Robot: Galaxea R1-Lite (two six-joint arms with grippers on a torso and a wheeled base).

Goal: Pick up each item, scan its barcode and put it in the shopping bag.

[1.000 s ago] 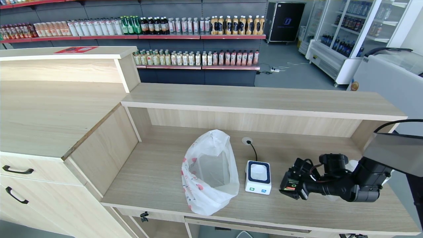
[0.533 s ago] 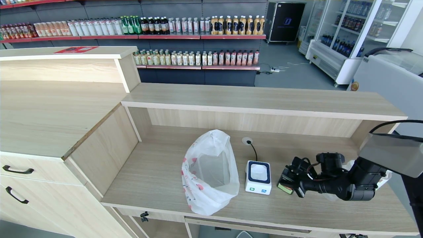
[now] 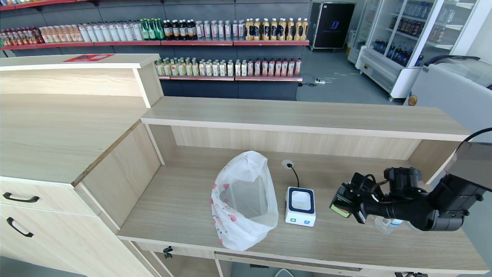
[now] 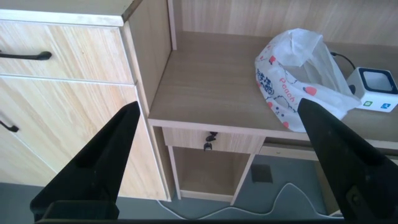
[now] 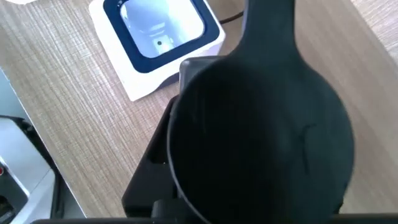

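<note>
One arm (image 3: 403,213), the right, lies level, fingers (image 3: 349,192) pinching a dark item (image 3: 338,210) beside scanner (image 3: 300,206).

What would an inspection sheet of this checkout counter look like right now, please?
Surface: wooden counter, with a raised ledge behind.
Job's things: shopping bag standing open; scanner beside it; dark container held up; what looks like a clear bottle lying under the right arm.
Clutter: nothing seen.
Grippers: right gripper shut on the container, to the right of the scanner; left gripper open and empty, low by the counter's front.
Cables: scanner cable runs to a hole in the counter; white cable on the floor.
Surroundings: shelves of bottles, fridges, drawers.
</note>
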